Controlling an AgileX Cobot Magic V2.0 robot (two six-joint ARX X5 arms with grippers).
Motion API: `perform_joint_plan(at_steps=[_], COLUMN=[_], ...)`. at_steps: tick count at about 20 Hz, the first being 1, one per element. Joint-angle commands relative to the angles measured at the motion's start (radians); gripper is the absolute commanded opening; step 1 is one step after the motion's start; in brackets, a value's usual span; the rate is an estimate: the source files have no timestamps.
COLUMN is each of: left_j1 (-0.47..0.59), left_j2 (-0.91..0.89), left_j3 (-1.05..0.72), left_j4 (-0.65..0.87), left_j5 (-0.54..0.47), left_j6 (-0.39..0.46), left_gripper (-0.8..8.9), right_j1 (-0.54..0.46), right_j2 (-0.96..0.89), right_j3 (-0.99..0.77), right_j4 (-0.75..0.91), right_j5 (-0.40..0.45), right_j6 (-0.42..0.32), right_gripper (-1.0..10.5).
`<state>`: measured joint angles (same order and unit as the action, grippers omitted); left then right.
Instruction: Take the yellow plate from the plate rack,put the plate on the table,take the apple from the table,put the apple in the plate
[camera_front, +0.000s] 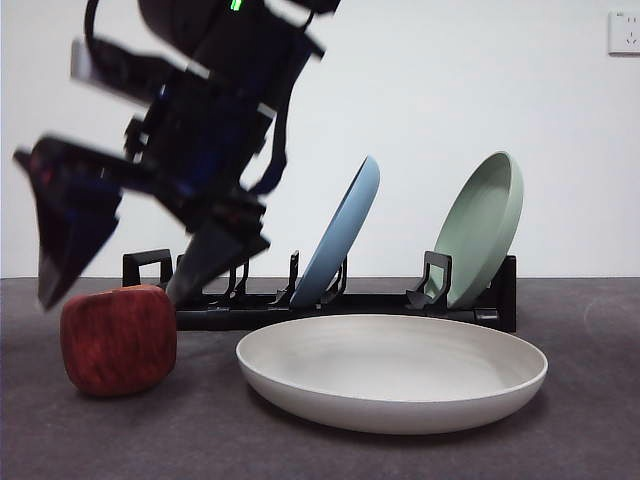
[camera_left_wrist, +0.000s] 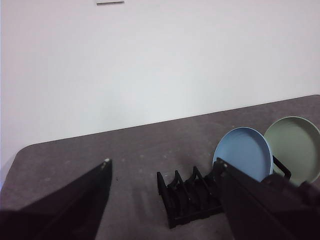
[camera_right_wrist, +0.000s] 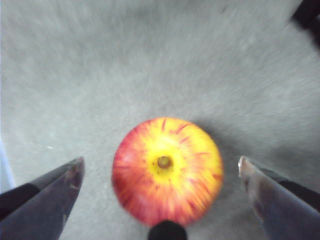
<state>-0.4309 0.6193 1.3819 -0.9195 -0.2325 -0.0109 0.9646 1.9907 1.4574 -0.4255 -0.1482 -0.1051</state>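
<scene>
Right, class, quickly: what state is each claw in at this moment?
Left claw: open, holding nothing.
Right claw: open, above the apple, not gripping it.

A dark grey table (camera_front: 580, 420) holds a cream plate (camera_front: 392, 372), a red apple (camera_front: 118, 339) beside it, and a black plate rack (camera_front: 350, 305) behind both.

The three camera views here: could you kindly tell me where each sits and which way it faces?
Front view: low, at table height, looking across the table at the apple, yellow plate and plate rack; the right tool descends, open.
Left wrist view: raised, facing the rack and wall; left tool open.
Right wrist view: looking straight down onto the apple between its open jaws.
Shared: front and right wrist views both show the apple.
</scene>
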Motion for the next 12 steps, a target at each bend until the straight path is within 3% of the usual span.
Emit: perform_joint_plan(at_steps=[1,2,6,12], left_j1=[0.003,0.003,0.003,0.003], left_j2=[-0.006,-0.006,-0.006,0.015], left_j3=[-0.003,-0.003,-0.003,-0.003], left_j4=[0.005,0.004,-0.017,-0.022], left_j5=[-0.002,-0.002,-0.002,-0.002], left_j6=[-0.003,-0.003,-0.003,-0.003], left_gripper=[3.44,3.44,3.44,3.43], right_j1=[0.006,0.007,0.007,-0.003], right_j2=[0.05,0.064,0.085,-0.035], right_j3=[0.003,0.003,0.003,0.004], right_j4=[0.023,0.037,0.032,-0.009], right_j5=[0.002,0.003,0.051,0.054], right_j6=[-0.015,-0.016,-0.018,-0.016], right_gripper=[5.3,4.9,0.1,-0.1])
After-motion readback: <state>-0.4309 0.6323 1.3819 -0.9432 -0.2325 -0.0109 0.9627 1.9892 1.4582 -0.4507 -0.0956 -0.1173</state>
